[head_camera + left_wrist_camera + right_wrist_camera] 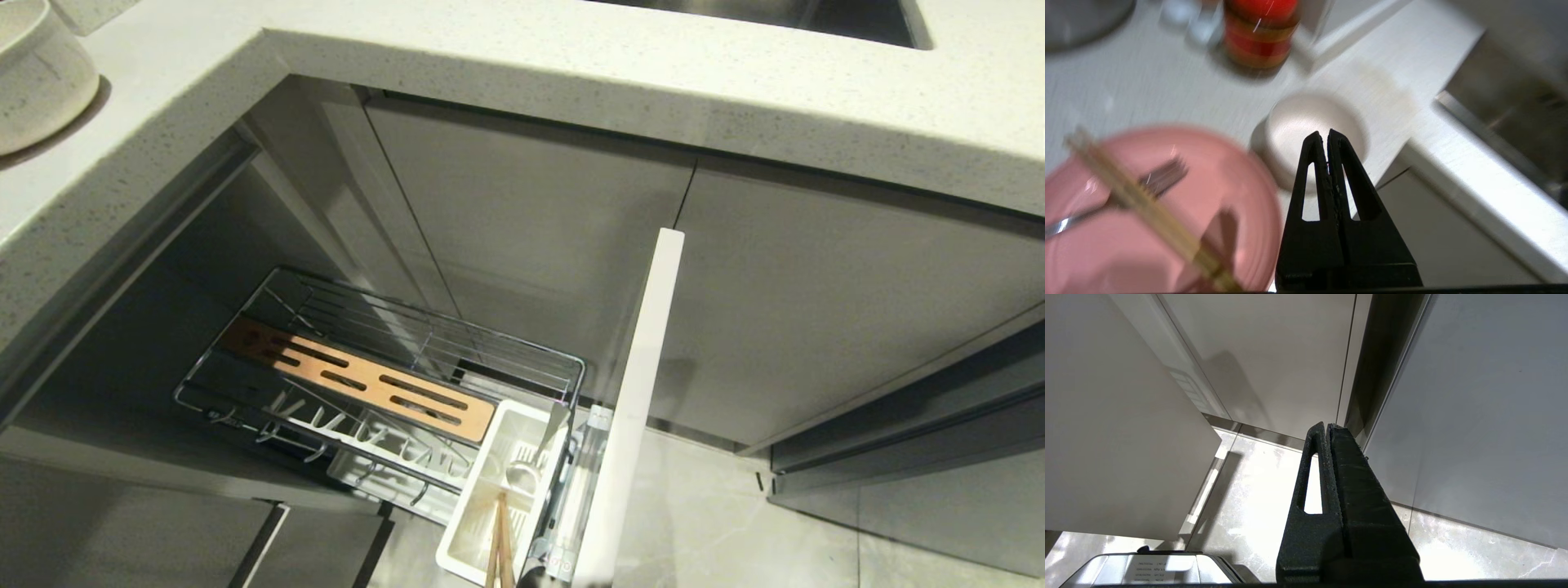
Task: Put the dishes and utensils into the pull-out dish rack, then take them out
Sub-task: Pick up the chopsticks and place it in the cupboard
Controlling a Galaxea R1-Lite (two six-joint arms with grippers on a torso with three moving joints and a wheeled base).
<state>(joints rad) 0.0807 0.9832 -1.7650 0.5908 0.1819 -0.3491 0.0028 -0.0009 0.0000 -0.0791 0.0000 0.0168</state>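
The pull-out dish rack (pixel 384 384) stands open below the table (pixel 571 73), its pale drawer front (pixel 633 408) swung toward us on the right. The wooden plate-holder strip (pixel 359 380) is bare, no plate or bowl in the slots. In the white cutlery caddy (pixel 498 490) at the near end, a pair of chopsticks (pixel 500 543) pokes up, so one utensil looks loaded already.

Up on the table, the left wrist view tells the rest: the pink plate (pixel 1167 212) lies there with the fork (pixel 1126 196) resting on it, and wooden chopsticks (pixel 1147 208) cross the plate too. Whether these are a second pair, I can't say. The off-white bowl (pixel 1306 130) sits just beside the plate, near the table's edge, and a red jar (pixel 1261 32) stands farther back.

The left hand (pixel 1327 132) hangs above the bowl, fingers pressed together, carrying nothing. My read: loading has barely begun, with plate, bowl and fork all to go, and the whole unloading after that.

The head view catches only the bowl (pixel 37 73) at far left, neither hand. The right wrist view shows the right hand (pixel 1328 426) parked low over the floor (pixel 1257 498) by the cabinet doors, fingers together, empty.
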